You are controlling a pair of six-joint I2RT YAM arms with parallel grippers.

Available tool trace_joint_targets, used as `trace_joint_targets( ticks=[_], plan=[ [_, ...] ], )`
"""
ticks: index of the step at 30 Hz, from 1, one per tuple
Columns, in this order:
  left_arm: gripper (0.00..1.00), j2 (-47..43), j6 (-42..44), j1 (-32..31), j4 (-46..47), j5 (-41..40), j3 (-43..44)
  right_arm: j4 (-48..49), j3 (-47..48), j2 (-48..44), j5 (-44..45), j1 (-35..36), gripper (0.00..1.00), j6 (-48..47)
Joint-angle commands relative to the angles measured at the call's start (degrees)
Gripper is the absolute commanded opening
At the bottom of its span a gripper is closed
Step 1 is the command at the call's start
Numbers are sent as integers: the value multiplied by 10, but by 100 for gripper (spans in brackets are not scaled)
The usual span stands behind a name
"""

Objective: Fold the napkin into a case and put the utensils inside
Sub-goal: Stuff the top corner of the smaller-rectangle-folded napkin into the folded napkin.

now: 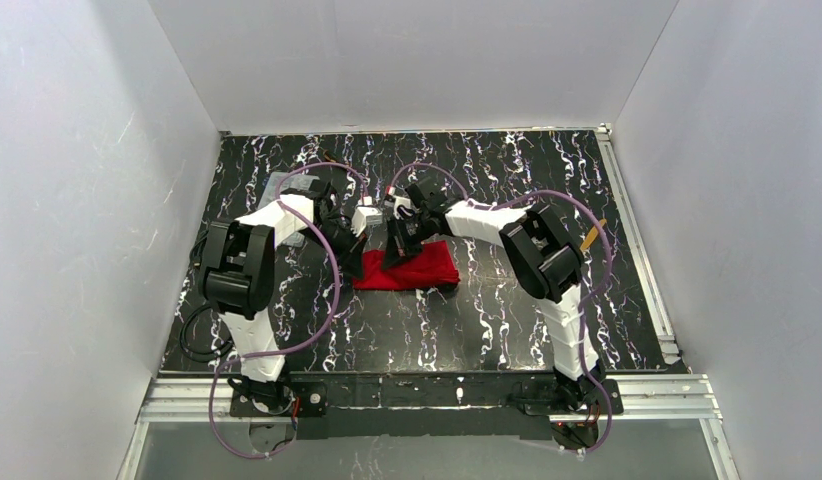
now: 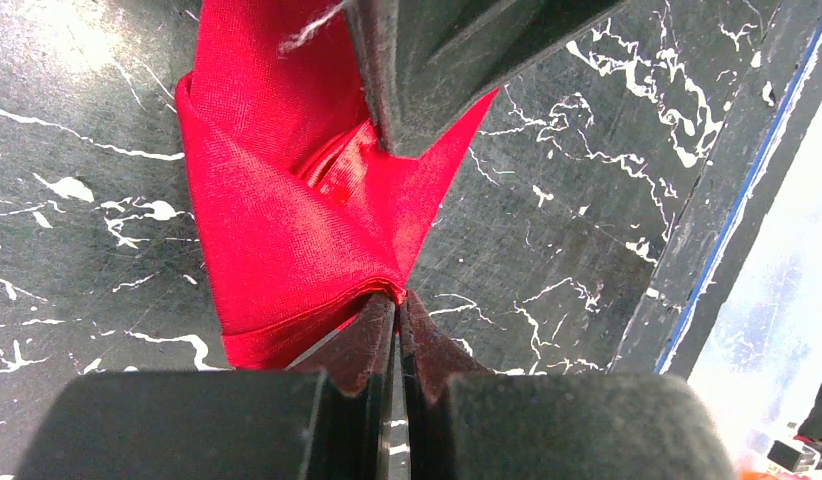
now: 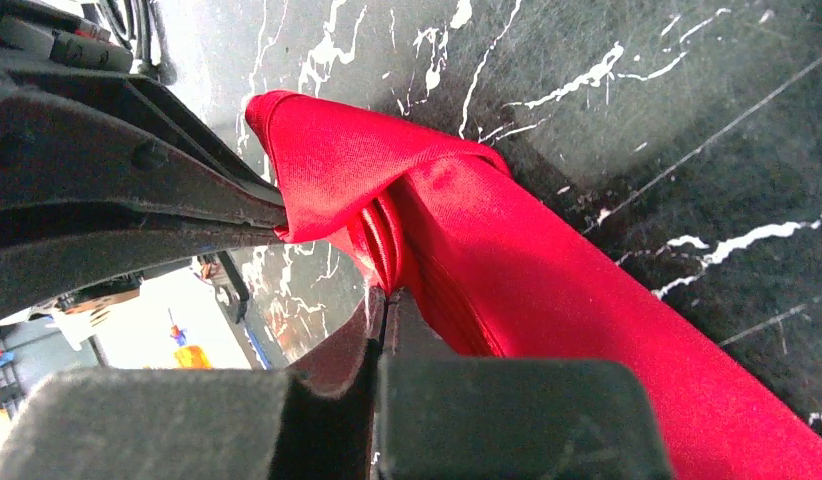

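Top external view: left hand (image 1: 355, 258) and right hand (image 1: 395, 255), side by side, both pinch the far-left corner of the bright red creased cloth napkin (image 1: 422, 270), which stretches rightward.

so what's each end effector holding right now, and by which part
Both hold the red napkin: the left end effector pinches a folded tip, the right end effector a bunched fold close by.

No legible text, label, brand, number or sign in any of the three views. Visible faces of the napkin (image 2: 277, 220): plain red weave, no print. Surface of the table (image 1: 507, 320): white veining only, no markings. An orange patch (image 3: 192, 357) at lower left of the right wrist view: too blurred to read
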Motion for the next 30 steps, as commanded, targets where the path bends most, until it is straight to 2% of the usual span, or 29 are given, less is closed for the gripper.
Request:
trace_joint_targets(
  ticks=[1, 3, 13, 25, 26, 28, 30],
  plan=[
    [0, -2, 17, -6, -15, -1, 3, -38, 49, 32, -27, -2, 1, -26],
    [0, -4, 23, -6, -16, -2, 2, -78, 78, 45, -15, -3, 1, -44],
    [0, -5, 47, -11, -23, 0, -3, -106, 143, 73, -13, -2, 1, -35],
    [1, 8, 77, -13, -34, -23, -2, -127, 140, 122, 5, -1, 1, -36],
    [6, 8, 78, -13, -39, -23, 0, -122, 139, 122, 5, -2, 1, -34],
    [27, 1, 77, -13, -47, -25, 1, -118, 136, 120, 5, -1, 1, -31],
    [41, -17, 81, -13, -57, -29, -2, -118, 134, 118, 6, -2, 1, -32]
  ],
)
